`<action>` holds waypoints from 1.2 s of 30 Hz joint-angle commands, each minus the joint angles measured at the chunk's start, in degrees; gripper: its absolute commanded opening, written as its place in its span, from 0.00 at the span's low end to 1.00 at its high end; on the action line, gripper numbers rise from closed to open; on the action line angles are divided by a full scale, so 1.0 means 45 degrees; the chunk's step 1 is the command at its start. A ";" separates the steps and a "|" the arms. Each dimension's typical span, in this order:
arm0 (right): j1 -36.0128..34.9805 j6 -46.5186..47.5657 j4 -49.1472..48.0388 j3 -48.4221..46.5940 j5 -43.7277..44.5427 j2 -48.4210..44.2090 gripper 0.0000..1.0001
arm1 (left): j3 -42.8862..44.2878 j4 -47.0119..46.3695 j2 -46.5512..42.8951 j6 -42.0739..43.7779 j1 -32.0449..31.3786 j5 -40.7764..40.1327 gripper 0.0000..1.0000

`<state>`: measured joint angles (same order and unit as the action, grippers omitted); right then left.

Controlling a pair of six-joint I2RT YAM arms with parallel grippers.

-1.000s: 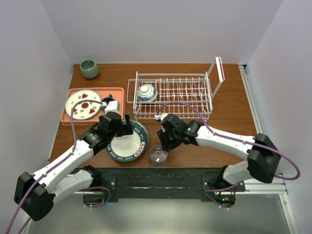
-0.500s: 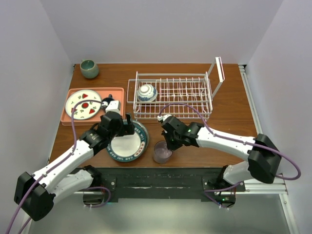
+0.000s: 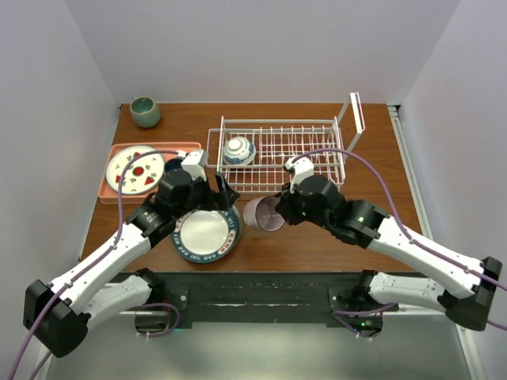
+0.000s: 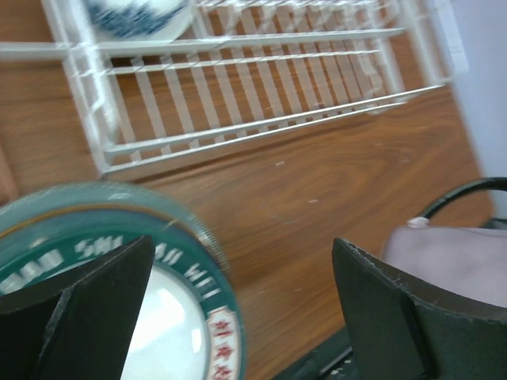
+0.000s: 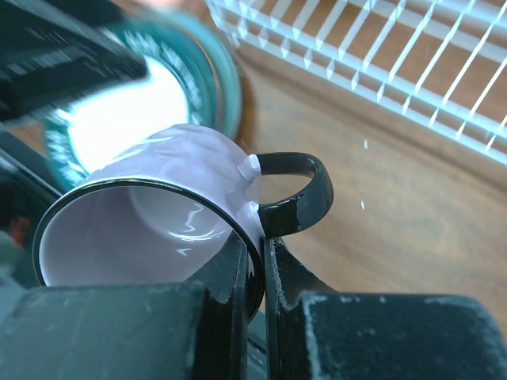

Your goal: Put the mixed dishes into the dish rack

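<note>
Top external: right gripper [image 3: 279,212] is clamped on the pinkish mug [image 3: 264,214]. The mug is tipped well off upright, near the dish rack [image 3: 277,154] at 6 o'clock from its front rail and just at 3 o'clock from the white plate with lettered teal rim [image 3: 206,233]. The mug clears the wooden table [image 3: 341,245].

Right wrist: both fingers are pinched together on the mug [image 5: 158,206] rim, one inside and one outside, right gripper [image 5: 253,253]. The black handle [image 5: 297,194] sticks out toward 2 o'clock. The plate [image 5: 214,71] is behind the mug at 11 o'clock and the rack [image 5: 356,55] wires are at 1 o'clock.

Left gripper [image 3: 218,194] has its jaws wide apart and nothing in them. It hangs over the plate's 12 o'clock edge.

Left wrist: left gripper [image 4: 243,241] frames the plate [image 4: 182,261] rim at 7 o'clock, the mug [image 4: 451,257] at 4 o'clock and the rack [image 4: 238,127] at 12.

The blue-and-white patterned bowl [image 3: 238,150] sits inside the rack at its 9 o'clock end. The salmon-pink tray [image 3: 186,150] is at the table's 9 o'clock side and carries the white plate with red fruit marks [image 3: 135,169]. The grey-green cup [image 3: 145,111] is at the 11 o'clock corner.
</note>
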<state>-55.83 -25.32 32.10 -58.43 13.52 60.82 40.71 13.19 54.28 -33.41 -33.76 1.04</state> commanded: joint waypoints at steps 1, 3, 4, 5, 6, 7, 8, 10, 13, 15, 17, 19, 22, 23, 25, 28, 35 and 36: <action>-0.0014 0.0410 -0.2013 -0.1310 0.0258 -0.1423 0.00 | 0.1518 -0.2245 0.0066 0.0003 0.0099 0.3066 1.00; -0.0014 0.0645 -0.2171 -0.1584 0.0083 -0.1852 0.00 | 0.1695 -0.3355 0.0066 -0.0212 0.0080 0.4024 1.00; -0.0014 0.0995 -0.2384 -0.1662 -0.0073 -0.1971 0.00 | 0.1831 -0.3651 0.0066 -0.0290 0.0080 0.4278 1.00; 0.0005 0.1191 -0.2445 -0.1779 -0.0248 -0.2049 0.00 | 0.1910 -0.4176 0.0124 -0.0387 0.0080 0.4784 1.00; -0.0014 0.1406 -0.2484 -0.1819 -0.0386 -0.2108 0.00 | 0.2007 -0.4317 0.0164 -0.0388 0.0080 0.4963 1.00; -0.0014 0.1853 -0.2484 -0.1877 -0.0600 -0.2186 0.00 | 0.2221 -0.4415 0.0183 -0.0446 0.0080 0.5100 1.00; -0.0014 0.2070 -0.2484 -0.1858 -0.0737 -0.2245 0.00 | 0.2281 -0.4628 0.0222 -0.0428 0.0080 0.5198 1.00; -0.0014 0.2751 -0.2600 -0.1781 -0.1475 -0.2458 0.00 | 0.2360 -0.5019 0.0223 -0.0369 0.0099 0.5822 1.00; -0.0014 0.3514 -0.3320 -0.1216 -0.2590 -0.2908 0.00 | 0.2380 -0.5896 0.0261 -0.0058 0.0080 0.7342 1.00; -0.0014 0.3770 -0.3693 -0.0766 -0.3371 -0.3377 0.00 | 0.2418 -0.6075 0.0437 0.0041 0.0080 0.8613 0.99; -0.0014 0.4103 -0.4026 -0.0532 -0.3783 -0.3592 0.00 | 0.2321 -0.6193 0.0554 0.0236 0.0080 0.9433 0.96; -0.0014 0.4375 -0.4202 -0.0433 -0.4038 -0.3632 0.00 | 0.2050 -0.6483 0.0593 0.0314 0.0061 0.9806 0.93; -0.0014 0.4669 -0.4320 -0.0393 -0.4975 -0.3398 0.00 | 0.1736 -0.6875 0.0613 0.0256 0.0061 1.0198 0.85; -0.0014 0.4709 -0.4339 -0.0393 -0.5170 -0.3320 0.00 | 0.1677 -0.7031 0.0691 0.0217 0.0060 1.0528 0.80; 0.0005 0.4864 -0.4496 -0.0335 -0.5659 -0.3144 0.00 | 0.1463 -0.7731 0.0808 -0.0054 0.0060 1.0978 0.75; -0.0014 0.5156 -0.4749 -0.0238 -0.6264 -0.3046 0.00 | 0.1131 -0.8631 0.1003 -0.0426 -0.0095 1.1838 0.68; -0.0014 0.6894 -0.5297 -0.0042 -0.6715 -0.2968 0.00 | 0.0446 -0.9630 0.1356 -0.1033 -0.0428 1.3576 0.54; -0.0014 0.7090 -0.5181 -0.0081 -0.6715 -0.2949 0.00 | 0.0330 -0.9611 0.1317 -0.1014 -0.0428 1.3655 0.53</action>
<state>-56.01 1.02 18.81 -57.34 -15.59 48.36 44.16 -25.98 60.49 -35.92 -34.74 54.22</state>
